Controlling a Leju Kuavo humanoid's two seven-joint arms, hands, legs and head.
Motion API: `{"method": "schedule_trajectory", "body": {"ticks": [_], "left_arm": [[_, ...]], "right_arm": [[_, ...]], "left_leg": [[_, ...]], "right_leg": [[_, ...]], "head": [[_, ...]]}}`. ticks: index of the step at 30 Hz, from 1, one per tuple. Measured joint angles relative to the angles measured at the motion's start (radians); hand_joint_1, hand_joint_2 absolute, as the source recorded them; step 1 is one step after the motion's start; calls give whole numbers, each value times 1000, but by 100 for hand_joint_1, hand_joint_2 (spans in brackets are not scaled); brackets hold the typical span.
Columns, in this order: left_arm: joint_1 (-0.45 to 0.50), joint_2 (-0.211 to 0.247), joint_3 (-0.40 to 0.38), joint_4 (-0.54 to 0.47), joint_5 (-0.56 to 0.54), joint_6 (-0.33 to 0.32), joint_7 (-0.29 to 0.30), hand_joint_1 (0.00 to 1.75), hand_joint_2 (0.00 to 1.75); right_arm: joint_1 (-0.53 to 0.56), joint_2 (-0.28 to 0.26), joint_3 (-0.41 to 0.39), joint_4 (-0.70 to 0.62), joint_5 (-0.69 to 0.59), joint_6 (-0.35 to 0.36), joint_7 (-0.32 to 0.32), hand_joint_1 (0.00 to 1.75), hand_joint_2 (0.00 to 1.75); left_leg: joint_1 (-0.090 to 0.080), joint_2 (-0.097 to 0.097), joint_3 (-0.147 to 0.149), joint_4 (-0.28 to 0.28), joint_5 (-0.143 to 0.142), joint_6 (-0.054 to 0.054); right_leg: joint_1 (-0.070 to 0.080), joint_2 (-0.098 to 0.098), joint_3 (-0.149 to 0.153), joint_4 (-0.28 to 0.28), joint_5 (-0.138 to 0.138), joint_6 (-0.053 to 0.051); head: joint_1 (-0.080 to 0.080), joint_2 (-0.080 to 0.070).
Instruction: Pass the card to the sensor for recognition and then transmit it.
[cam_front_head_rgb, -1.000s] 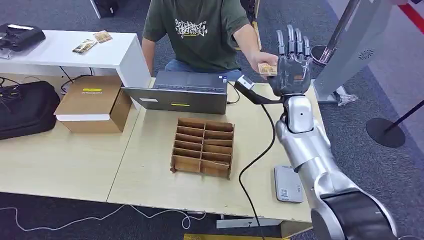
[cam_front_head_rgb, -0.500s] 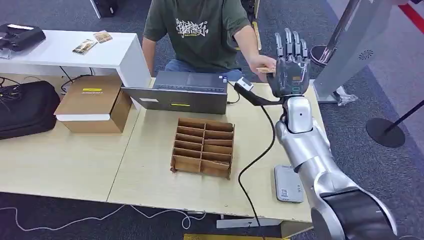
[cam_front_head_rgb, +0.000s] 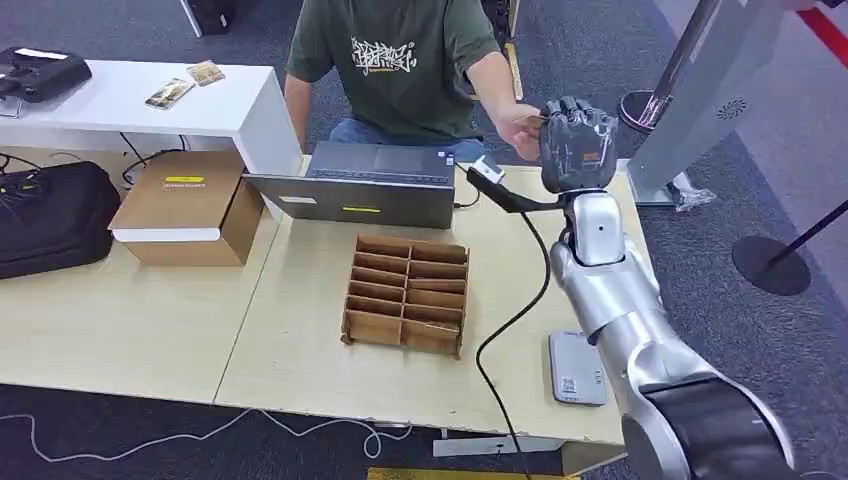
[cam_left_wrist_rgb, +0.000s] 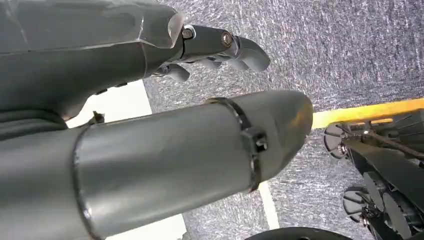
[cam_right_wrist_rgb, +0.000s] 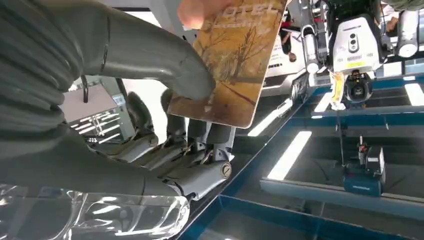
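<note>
Two pale tables (cam_front_head_rgb: 150, 330) on grey carpet (cam_front_head_rgb: 600, 40); right hand (cam_front_head_rgb: 577, 150) fingers curl around the card (cam_right_wrist_rgb: 235, 65).

Person's hand (cam_front_head_rgb: 520, 128) against right hand (cam_front_head_rgb: 577, 150)

the head view looks down and forward over the bench (cam_front_head_rgb: 300, 350) from high up. the right wrist view sits close behind the right hand (cam_front_head_rgb: 577, 150), facing upward toward ceiling lights; both share that hand. the left wrist view faces the carpeted floor (cam_left_wrist_rgb: 350, 50).
</note>
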Motion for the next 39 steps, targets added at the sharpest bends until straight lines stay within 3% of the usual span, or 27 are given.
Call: {"method": "schedule_trajectory", "body": {"ticks": [12, 15, 18, 21, 26, 29, 33, 39], "left_arm": [[3, 0, 0, 0, 13, 0, 0, 0, 0], [8, -1, 0, 0, 27, 0, 0, 0, 0], [12, -2, 0, 0, 39, -3, -1, 0, 0], [12, -2, 1, 0, 45, -8, -1, 0, 0], [13, -2, 1, 0, 45, -9, 1, 0, 0], [13, -1, 1, 0, 37, -9, 1, 0, 0], [13, 1, 1, 0, 24, -9, 1, 0, 0], [14, 5, 1, 0, 3, -2, 1, 0, 0]], "right_arm": [[-6, 0, 0, 5, -19, 0, 7, 175, 175], [-6, 0, -10, 5, -104, 10, -43, 175, 175], [-8, 14, -44, 5, -280, 109, -129, 175, 175], [-15, 37, -108, 5, -502, 282, -200, 175, 175], [-24, 51, -220, -4, -802, 551, -221, 175, 175], [-27, 50, -273, -4, -921, 661, -213, 175, 175], [-27, 36, -317, -1, -1038, 770, -172, 175, 175], [-24, -28, -339, 18, -1140, 817, -123, 175, 175]], "left_leg": [[0, 0, 0, 0, 0, 0], [0, 0, 0, 0, 0, 0], [0, 0, 0, 0, 0, 0], [0, 0, 0, 0, 0, 0], [0, -2, 0, 0, 0, 0], [0, -2, 0, 0, 0, 0], [0, -2, 0, 0, 0, 0], [0, -3, -1, 0, 0, 0]], "right_leg": [[0, 0, 0, 0, 0, 0], [0, 0, 0, 0, 0, 0], [0, 0, 0, 0, 0, 0], [0, 0, 0, 0, 0, 0], [0, -1, 0, 0, 0, 0], [0, -1, 0, 0, 0, 0], [0, -1, -1, 0, 0, 0], [0, -3, -1, -1, 0, 0]], "head": [[0, 0], [0, 0], [0, 0], [0, 0], [0, 0], [0, 0], [0, 0], [0, 0]]}}
